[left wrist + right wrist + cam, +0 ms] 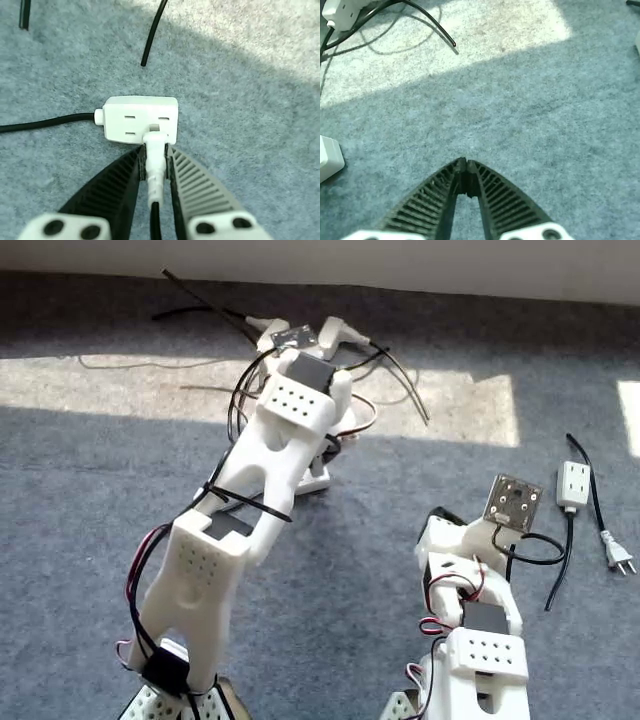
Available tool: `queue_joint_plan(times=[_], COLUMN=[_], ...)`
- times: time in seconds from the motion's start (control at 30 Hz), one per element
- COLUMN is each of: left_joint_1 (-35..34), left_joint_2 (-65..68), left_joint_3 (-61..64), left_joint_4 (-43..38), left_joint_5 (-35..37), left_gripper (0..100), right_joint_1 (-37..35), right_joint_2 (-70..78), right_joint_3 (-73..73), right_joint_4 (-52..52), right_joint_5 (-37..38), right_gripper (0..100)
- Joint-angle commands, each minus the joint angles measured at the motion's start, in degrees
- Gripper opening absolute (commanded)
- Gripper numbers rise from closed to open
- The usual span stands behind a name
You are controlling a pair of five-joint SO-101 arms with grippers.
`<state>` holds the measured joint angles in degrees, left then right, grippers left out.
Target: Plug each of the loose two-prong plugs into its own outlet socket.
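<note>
Grey carpet [360,570] lies under both arms, with a sunlit band across it toward 12 o'clock in the high view. Seen from the left wrist, the left gripper [155,150] pinches a white plug [154,167] between its ribbed fingers [117,182]. The nose of the plug is over the face of a white outlet [140,119] at one of its two slot pairs. The prongs are not seated: one still shows beyond the plug body. A black cord [45,121] leaves the outlet's end and runs off over the carpet. In the high view the left arm [265,465] stretches from 7 o'clock up past the centre, and that outlet peeks out beneath it near the centre. The right arm [475,625] sits folded at 5 o'clock, and the right gripper [466,172] hangs above the carpet with its fingertips pressed together. At 3 o'clock a second outlet [573,483] lies well apart from both arms. A loose plug [622,562] lies near it, toward its 5 o'clock, prongs bare.
</note>
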<state>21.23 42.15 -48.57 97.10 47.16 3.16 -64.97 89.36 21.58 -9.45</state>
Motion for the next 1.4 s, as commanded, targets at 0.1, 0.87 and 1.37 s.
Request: queue_joint_plan(times=[0.1,0.87,1.37], left_joint_1=[-0.48,-0.31,-0.13], left_joint_2=[-0.66,3.74,3.03], left_joint_3=[-1.89,-2.33,-2.33], left_joint_4=[-1.41,-3.69,-3.52], left_joint_5=[-0.09,0.18,0.35], left_gripper=[1,1,1], right_joint_1=[-0.48,-0.48,-0.48], right_joint_2=[-0.57,-0.57,-0.57], right_joint_3=[-0.31,-0.31,-0.31], right_joint_4=[-1.27,-1.27,-1.27], right_joint_5=[-0.62,-0.62,-0.62], right_gripper=[0.7,0.7,0.7])
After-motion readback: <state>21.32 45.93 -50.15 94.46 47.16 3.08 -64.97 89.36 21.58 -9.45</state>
